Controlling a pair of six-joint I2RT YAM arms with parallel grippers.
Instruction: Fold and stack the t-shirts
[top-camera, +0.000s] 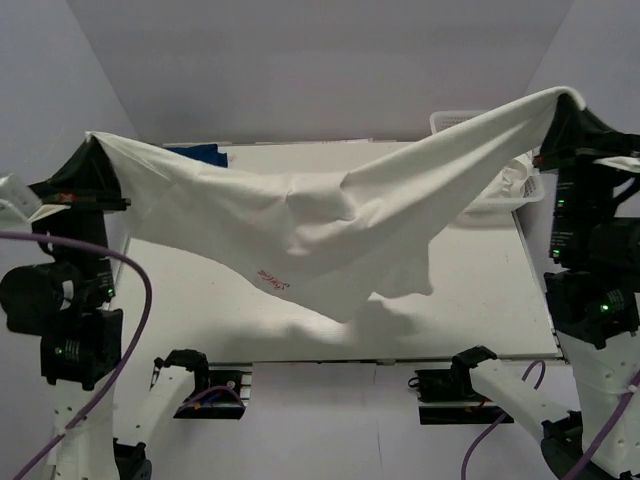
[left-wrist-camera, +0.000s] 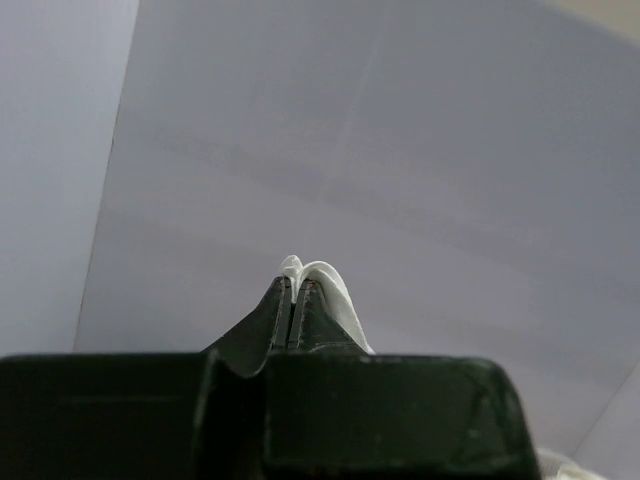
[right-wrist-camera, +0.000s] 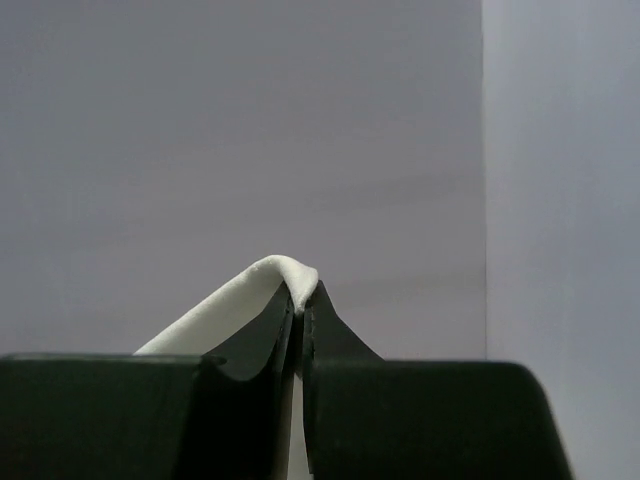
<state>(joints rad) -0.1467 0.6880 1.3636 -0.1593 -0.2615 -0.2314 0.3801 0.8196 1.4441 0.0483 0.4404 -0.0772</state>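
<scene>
— Start at the left. What has the left gripper (top-camera: 90, 145) got?

— Its jaws are pinched together on one corner of the white t-shirt (top-camera: 330, 215), held high over the table's left edge. In the wrist view a small fold of cloth pokes past the tips, with blank wall (left-wrist-camera: 400, 150) beyond.

— And between the arms?

— The shirt is strung in the air across the table (top-camera: 480, 300). Its top edge sags in the middle. The lower edge hangs to a point near the centre; I cannot tell whether that tip touches the surface. Small red lettering (top-camera: 272, 277) sits by the lower left hem. A dark blue cloth (top-camera: 205, 153) lies at the far left edge, just behind the top hem. White tabletop shows along the near edge and to the right of the hanging point.

— The right side?

— The right gripper (top-camera: 572, 105) is clamped on the opposite corner, raised above the far right corner. The white mesh basket (top-camera: 450, 120) stands just below it, partly hidden by cloth.
</scene>
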